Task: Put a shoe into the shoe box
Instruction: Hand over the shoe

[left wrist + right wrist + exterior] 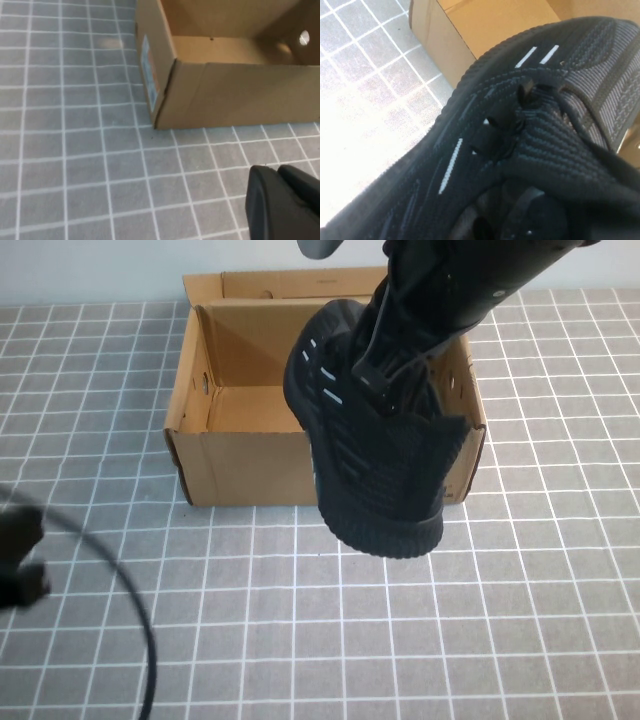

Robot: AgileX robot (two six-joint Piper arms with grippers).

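Note:
The black knit shoe [375, 455] hangs in the air, tilted with its ribbed sole toward me, over the front right part of the open brown shoe box [235, 475]. My right gripper [386, 374] comes down from the top of the high view and is shut on the shoe's collar by the laces; its fingertips are buried in the shoe. In the right wrist view the shoe [485, 150] fills the frame, with the shoe box [485, 25] behind it. My left gripper [278, 172] is shut and holds nothing, high over the mat near the shoe box's [225, 90] front left corner.
A grey mat [300, 620] with a white grid covers the table. The box's flap lid [290, 282] stands open at the back. A black cable [130, 600] curves from my left arm [20, 560] at the left edge.

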